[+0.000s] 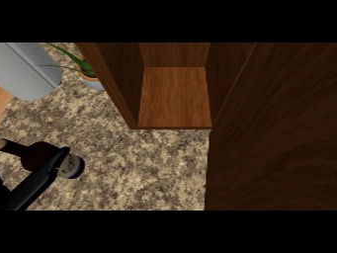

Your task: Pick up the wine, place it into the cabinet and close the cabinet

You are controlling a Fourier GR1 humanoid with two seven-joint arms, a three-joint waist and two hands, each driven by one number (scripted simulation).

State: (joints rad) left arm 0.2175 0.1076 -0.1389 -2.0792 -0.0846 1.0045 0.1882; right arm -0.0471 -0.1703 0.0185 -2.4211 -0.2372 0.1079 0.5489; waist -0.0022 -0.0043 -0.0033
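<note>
Wine bottle (36, 155) in my left hand (43, 175), lower left of the frame.

I see dark fingers curled across the bottle's body, its neck pointing toward the left edge, above the speckled desk (149, 163). The cabinet (175, 96) stands open at upper centre, its door (287, 133) filling the right side. My right hand isn't visible.

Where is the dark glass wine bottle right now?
Head view, lower left: the dark glass wine bottle lies on the speckled counter under the left hand, left of the open wooden cabinet.
</note>
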